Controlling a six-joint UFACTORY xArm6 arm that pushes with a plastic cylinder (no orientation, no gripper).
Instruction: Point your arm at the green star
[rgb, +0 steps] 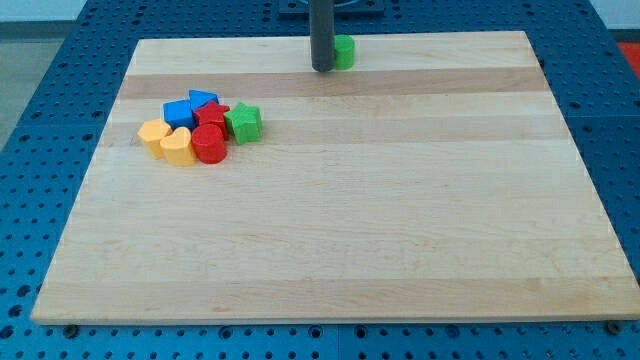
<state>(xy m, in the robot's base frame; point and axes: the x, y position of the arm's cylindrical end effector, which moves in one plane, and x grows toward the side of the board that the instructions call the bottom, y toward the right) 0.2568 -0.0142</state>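
Note:
The green star (243, 122) lies at the right end of a cluster of blocks on the left of the wooden board (400, 220). My tip (323, 69) is near the view's top centre, well to the upper right of the star and apart from it. A second green block (344, 51) sits right beside my tip on its right, partly hidden by the rod; it is a cylinder.
The cluster also holds a blue cube (179, 112), a blue triangle (202, 99), a red block (212, 116), a red cylinder (209, 144), a yellow block (152, 133) and a yellow heart (176, 146). The board lies on a blue perforated table.

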